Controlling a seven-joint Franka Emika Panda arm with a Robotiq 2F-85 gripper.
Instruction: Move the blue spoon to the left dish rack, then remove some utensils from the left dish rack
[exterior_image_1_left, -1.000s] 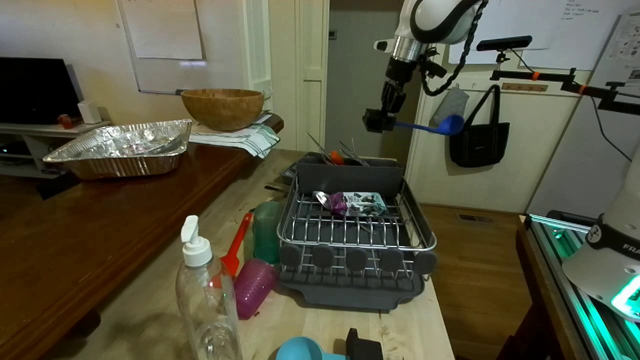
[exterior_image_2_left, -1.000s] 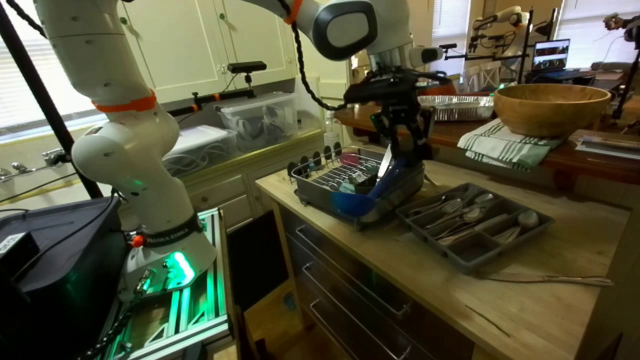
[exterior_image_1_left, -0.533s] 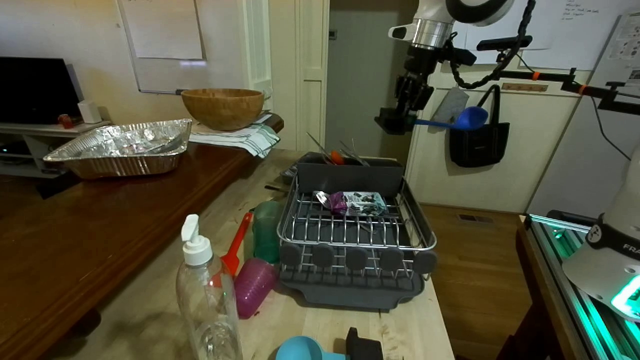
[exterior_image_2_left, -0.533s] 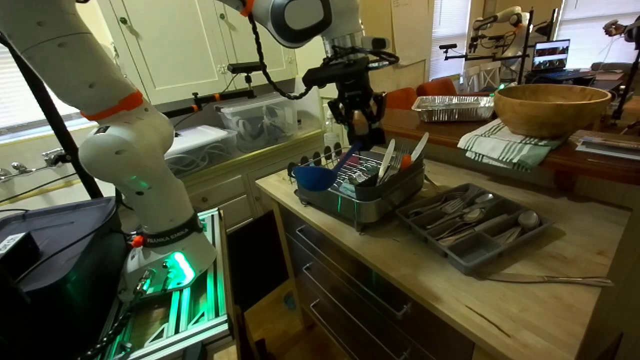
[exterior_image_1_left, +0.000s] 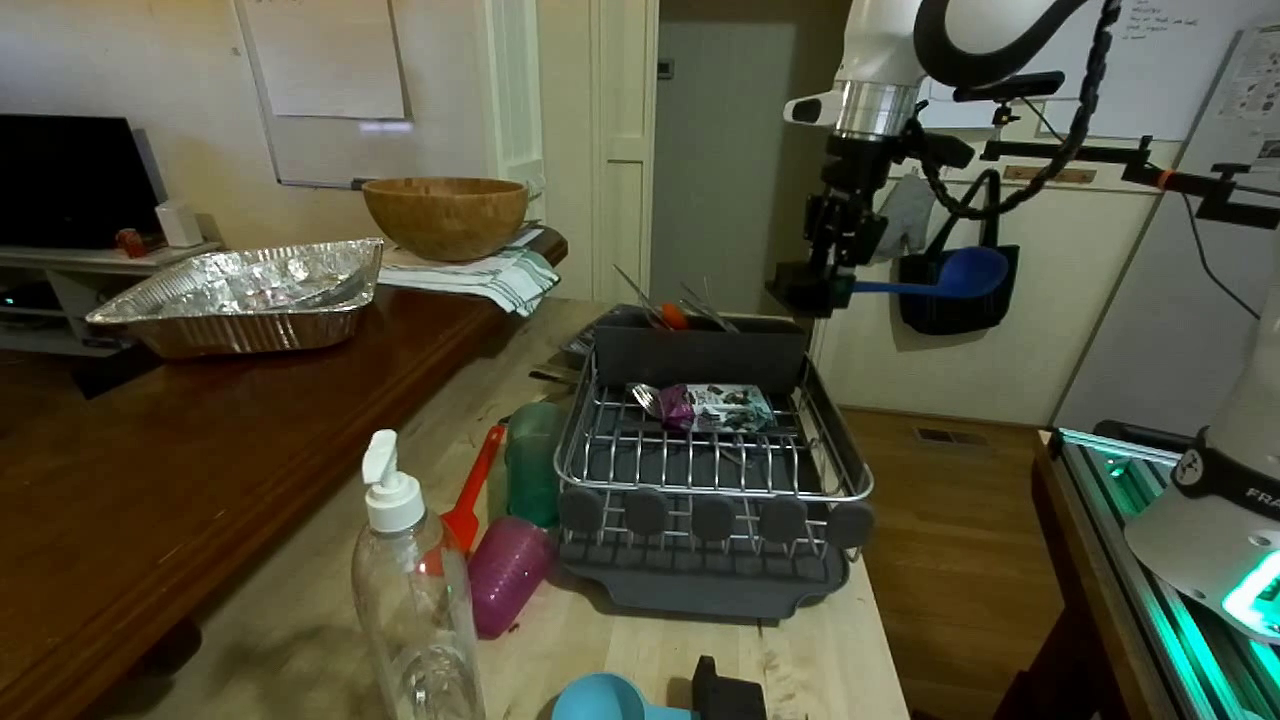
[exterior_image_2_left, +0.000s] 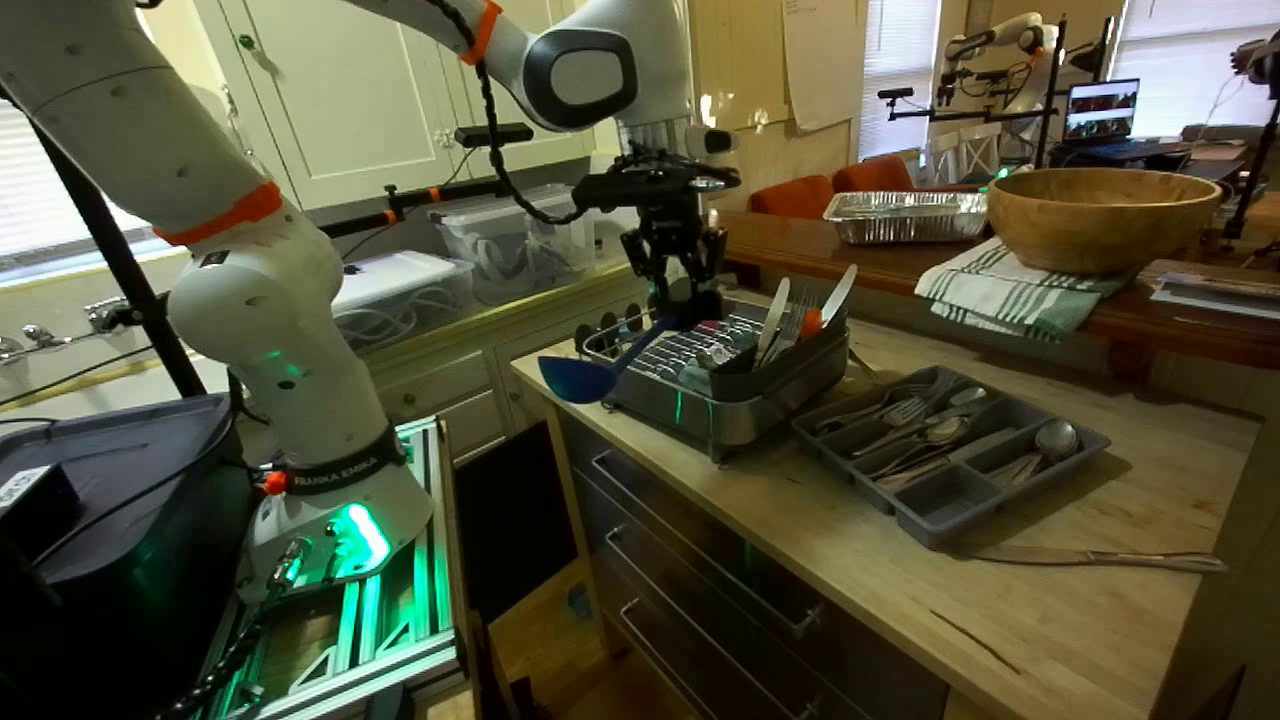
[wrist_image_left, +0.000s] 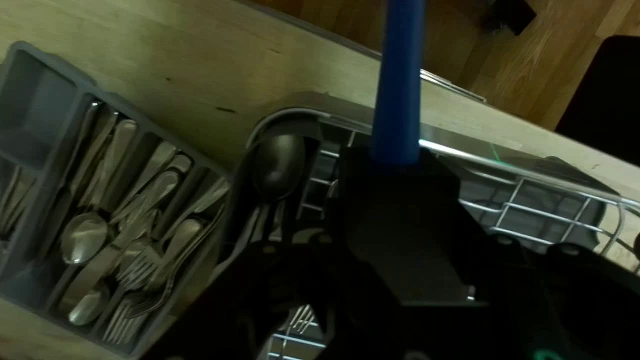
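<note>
Nearest to the wrist camera is the gripper (exterior_image_2_left: 688, 308), clenched on the end of the handle of the blue spoon (wrist_image_left: 400, 82). In the wrist view this handle goes up to the top edge of the frame and across the counter edge; the spoon's bowl is out of sight there. In both exterior views the bowl can be seen, sticking out sideways from the fingers.

Below is the left dish rack (exterior_image_1_left: 705, 585), in the middle of the frame in an exterior view. The gripper is above its wires, but the bowl is outside its rim. So I think to release now would be too early. To do this placing step well, I would bring the bowl inward, or turn the wrist, until the whole spoon is above the wires. Then lower it slowly, and let go only when bowl and handle both have support. The grasp is at the end, so the heavy bowl may twist the handle; slow motion is advisable.

On the wires lie a fork (exterior_image_1_left: 645, 400) and a packet (exterior_image_1_left: 728, 408); lower in that frame, in front of them, seems a better landing place. Behind them stands the utensil holder (exterior_image_1_left: 700, 355) with upright knives (exterior_image_2_left: 772, 318); the wrist should pass wide of these. Taking utensils out should wait until the spoon is down.

Farther to the side, right of centre in an exterior view, is the cutlery tray (exterior_image_2_left: 955, 492), which perhaps can receive them. Farthest, a bag (exterior_image_1_left: 960, 316) hangs at upper right of the frame, behind the spoon.
</note>
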